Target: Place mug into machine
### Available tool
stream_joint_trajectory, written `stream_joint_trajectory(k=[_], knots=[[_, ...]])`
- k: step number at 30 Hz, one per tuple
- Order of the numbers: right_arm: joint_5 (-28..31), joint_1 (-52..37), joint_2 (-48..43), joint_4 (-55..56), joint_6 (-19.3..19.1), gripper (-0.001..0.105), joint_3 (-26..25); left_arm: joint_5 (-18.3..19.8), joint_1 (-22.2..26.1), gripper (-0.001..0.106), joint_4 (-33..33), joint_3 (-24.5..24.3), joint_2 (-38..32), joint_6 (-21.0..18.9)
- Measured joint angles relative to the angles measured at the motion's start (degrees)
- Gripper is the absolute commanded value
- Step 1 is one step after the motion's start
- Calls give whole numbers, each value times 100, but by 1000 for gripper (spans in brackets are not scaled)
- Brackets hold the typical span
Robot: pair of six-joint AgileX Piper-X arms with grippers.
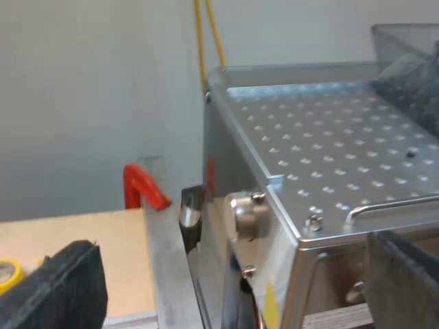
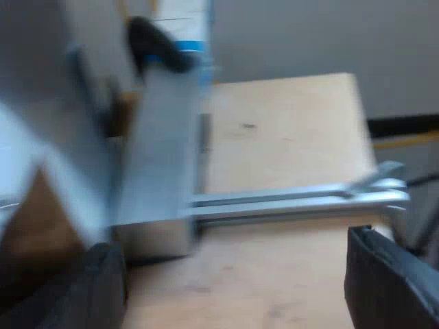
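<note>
The espresso machine [image 1: 329,144] is close under my left gripper [image 1: 233,281], its perforated steel top facing me and the dark bean hopper [image 1: 411,68] at its far end. My left gripper is open, its black fingers [image 1: 68,288] spread to either side of the machine's near corner and holding nothing. My right gripper [image 2: 233,274] is open too and hangs over the wooden table [image 2: 288,137] beside a blurred steel body [image 2: 158,157]. A black knob with a blue band [image 2: 164,44] shows above that body; I cannot tell what it belongs to.
A red part [image 1: 140,185] sticks up behind a metal edge beside the machine. A yellow tape roll [image 1: 7,274] lies on the table near my left finger. Yellow cables [image 1: 206,34] run up the wall. Two steel bars [image 2: 295,199] lie across the table ahead of my right gripper.
</note>
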Motion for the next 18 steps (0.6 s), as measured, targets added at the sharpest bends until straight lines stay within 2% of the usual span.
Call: stream_joint_trajectory(k=[4,7,13,16,18], knots=[[-66,-583,-157,174,-117,68,0,28,0,78,56,0,-284,21],[-100,-724,-735,410,-192,68,62,25,0,78,282,0,-620,109],[-99,-724,-1758,1004,-245,68,387,-19,-192,78,1200,0,-1393,198],[-99,-724,-2009,1141,-245,68,478,-206,-300,78,1689,0,-1811,333],[-99,-724,-2614,1391,-245,68,766,-405,-299,78,2063,-5,-2142,473]])
